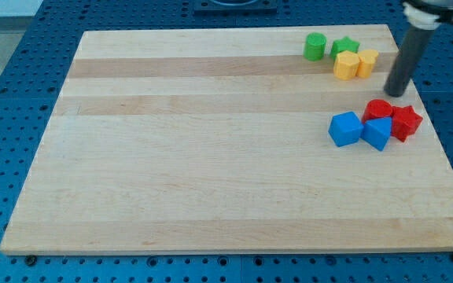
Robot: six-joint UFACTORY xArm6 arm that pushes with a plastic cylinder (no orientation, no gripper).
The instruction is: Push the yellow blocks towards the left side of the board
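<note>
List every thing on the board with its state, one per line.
Tip: on the board, right of the yellows, touching none.
Yellow blocks: side by side, touching, top right.
Green cylinder: upright, alone.
Green star: against the yellows.
Red blocks: clustered with the blues.
Blue blocks: touching.

A robotics lab bench: the pale wooden board (211,157) lies on a blue perforated metal table (14,94), whose regular grid of mounting holes surrounds the board on all sides.
</note>
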